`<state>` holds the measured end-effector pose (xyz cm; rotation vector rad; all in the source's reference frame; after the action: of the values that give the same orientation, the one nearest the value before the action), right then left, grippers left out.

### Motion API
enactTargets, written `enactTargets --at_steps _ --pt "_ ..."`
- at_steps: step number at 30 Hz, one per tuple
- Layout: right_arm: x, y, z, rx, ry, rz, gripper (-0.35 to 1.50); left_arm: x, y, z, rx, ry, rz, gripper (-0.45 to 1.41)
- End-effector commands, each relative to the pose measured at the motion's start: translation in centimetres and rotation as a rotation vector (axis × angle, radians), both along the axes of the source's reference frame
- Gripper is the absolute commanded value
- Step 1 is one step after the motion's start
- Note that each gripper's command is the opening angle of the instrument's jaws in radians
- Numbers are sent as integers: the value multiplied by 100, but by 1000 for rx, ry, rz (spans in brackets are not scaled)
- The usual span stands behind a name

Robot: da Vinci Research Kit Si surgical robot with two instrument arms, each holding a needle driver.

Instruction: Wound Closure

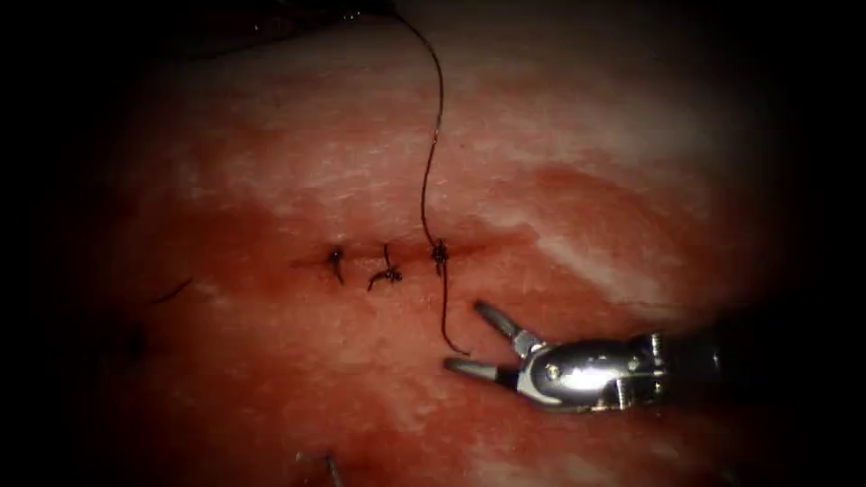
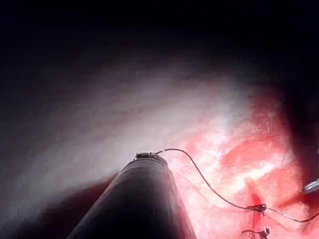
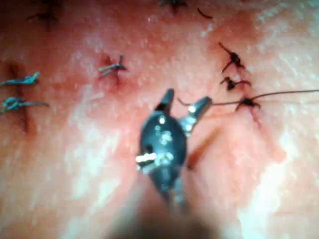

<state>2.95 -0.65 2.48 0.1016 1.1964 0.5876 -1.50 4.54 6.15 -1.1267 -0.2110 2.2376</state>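
Observation:
The cut (image 1: 388, 257) in the tissue (image 1: 586, 162) runs sideways and carries three dark knots (image 1: 439, 255). From the rightmost knot a long thread (image 1: 426, 180) climbs to the dark top edge. In the left wrist view that thread (image 2: 209, 186) rises to the tip of my left tool (image 2: 142, 164), which holds it. A short tail (image 1: 445, 307) hangs down from the same knot. Its end lies between the open jaws of my right tool (image 1: 462, 335), which hold nothing. The right wrist view has these jaws (image 3: 186, 101) spread around the tail (image 3: 222, 103).
Red fluid (image 1: 298, 361) wets the tissue around and below the cut. Loose cut ends of thread lie at the left (image 1: 171, 290) and near the bottom edge (image 1: 330, 466). Older stitches (image 3: 112, 67) in bluish thread (image 3: 20, 79) sit to the left of the right tool in the right wrist view.

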Motion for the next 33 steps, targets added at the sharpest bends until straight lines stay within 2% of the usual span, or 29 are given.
enactTargets --at_steps 1,3,4,6,8,9,12,14,17,21,22,23,33 --pt "-8 1 0 26 5 -1 110 -8 -3 -10 -1 -11 5 -45" --pt "-17 8 -4 50 16 -4 123 -13 -7 -32 -8 -29 14 -45" --pt "-28 15 -8 74 24 -5 121 -18 -12 -57 -12 -36 24 -45" --pt "-34 25 -8 108 28 7 121 -23 -16 -79 -17 -39 34 -45" --pt "-35 37 -5 162 35 30 115 -28 -20 -98 -24 -40 44 -45" --pt "-33 47 0 185 28 53 108 -32 -26 -120 -31 -42 55 -45" --pt "-22 66 22 232 37 83 100 -35 -37 -146 -45 -42 72 -45" --pt "-16 74 37 250 40 96 98 -36 -42 -157 -43 -44 74 -45" --pt "-3 88 61 310 42 131 120 -36 -49 -173 -51 -46 84 -45" --pt "17 101 79 348 63 122 132 -39 -54 -189 -59 -47 89 -45" --pt "21 102 81 351 65 116 130 -40 -55 -191 -59 -47 89 -45" --pt "31 106 83 364 72 79 118 -42 -57 -195 -59 -48 89 -45" --pt "68 107 82 375 82 15 120 -45 -63 -205 -70 -46 97 -45"
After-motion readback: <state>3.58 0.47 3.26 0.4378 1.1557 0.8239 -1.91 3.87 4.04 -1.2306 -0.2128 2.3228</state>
